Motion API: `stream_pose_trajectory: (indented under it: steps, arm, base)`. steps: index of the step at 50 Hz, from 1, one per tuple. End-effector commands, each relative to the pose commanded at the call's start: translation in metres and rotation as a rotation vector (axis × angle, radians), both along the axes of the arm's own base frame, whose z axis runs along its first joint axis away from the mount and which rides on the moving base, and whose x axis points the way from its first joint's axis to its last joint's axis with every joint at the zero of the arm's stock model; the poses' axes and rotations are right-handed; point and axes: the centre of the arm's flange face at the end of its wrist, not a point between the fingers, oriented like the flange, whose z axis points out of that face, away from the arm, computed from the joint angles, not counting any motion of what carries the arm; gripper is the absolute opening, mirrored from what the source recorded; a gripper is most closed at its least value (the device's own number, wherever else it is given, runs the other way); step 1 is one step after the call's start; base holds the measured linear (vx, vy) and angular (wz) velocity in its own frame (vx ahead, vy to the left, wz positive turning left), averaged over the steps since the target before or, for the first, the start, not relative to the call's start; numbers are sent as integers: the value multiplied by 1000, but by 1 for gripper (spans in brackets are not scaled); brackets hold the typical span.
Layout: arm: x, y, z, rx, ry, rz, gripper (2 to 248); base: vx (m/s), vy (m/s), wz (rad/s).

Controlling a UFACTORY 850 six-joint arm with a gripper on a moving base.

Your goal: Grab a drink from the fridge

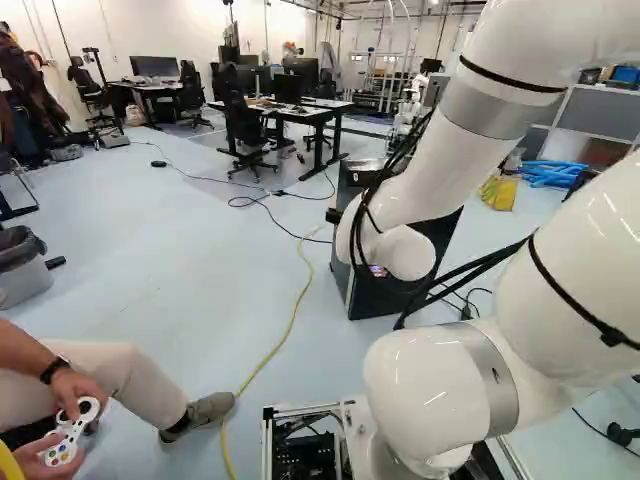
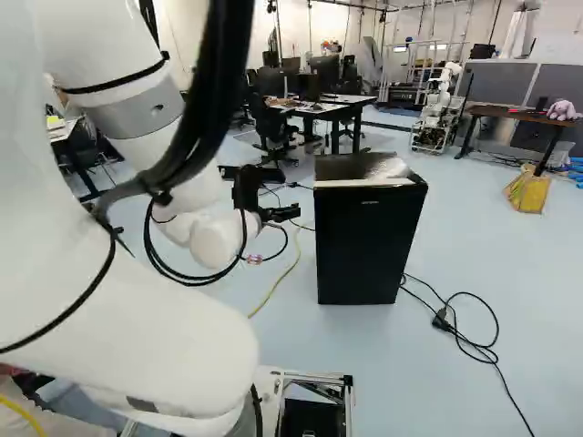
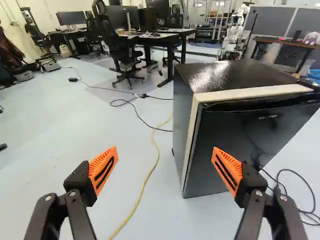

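Holding nothing, with jaws spread wide. Can see no drink; likely inside the fridge (image 2: 366,235), off to one side ahead. Could miss the door (image 3: 245,137) by approaching askew, or drag the fridge by pulling too hard

A black, glossy-topped fridge (image 2: 364,246) stands upright on the pale blue floor (image 2: 528,291), its door (image 3: 240,135) closed.

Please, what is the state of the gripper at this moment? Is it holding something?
Gripper: open, holding nothing; its orange pads stand wide apart, with the black mini fridge ahead and its door closed.
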Motion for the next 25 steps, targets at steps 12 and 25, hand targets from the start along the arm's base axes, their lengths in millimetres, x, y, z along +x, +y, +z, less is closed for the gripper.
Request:
stream_pose_trajectory:
  steps: [12, 25]
  arm:
    - [21, -1, -8, 17, 13, -59, 247]
    - [40, -3, -16, 28, 3, -127, 247]
  base:
    - [0, 0, 0]
    - [0, 0, 0]
